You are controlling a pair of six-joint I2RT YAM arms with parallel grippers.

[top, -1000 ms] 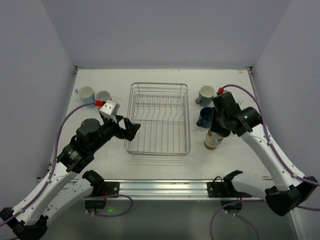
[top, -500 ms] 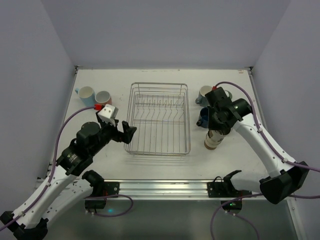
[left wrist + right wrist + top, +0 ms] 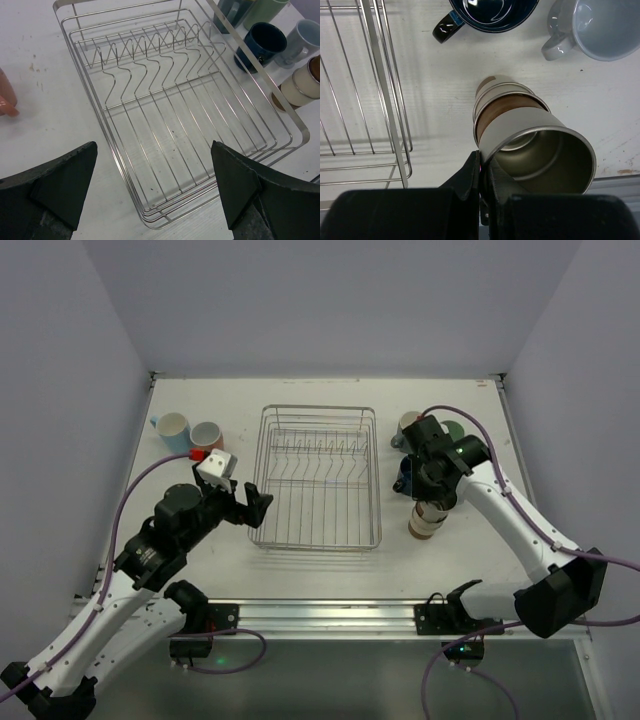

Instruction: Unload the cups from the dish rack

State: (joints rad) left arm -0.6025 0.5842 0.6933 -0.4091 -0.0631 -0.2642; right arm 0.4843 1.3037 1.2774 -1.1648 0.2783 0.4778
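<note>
Overhead, the left end effector (image 3: 255, 502) gapes wide open beside the dish rack (image 3: 320, 495). The right end effector (image 3: 481, 170), closed on a cup rim, sits just over the stacked cream cups (image 3: 530, 135).

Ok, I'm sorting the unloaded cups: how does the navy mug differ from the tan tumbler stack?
The navy mug is dark, the tan tumbler stack pale. The mug has a handle; the stack shows none. The mug is single; the stack is several nested cups. Both stand mouth up right of the dish rack.
</note>
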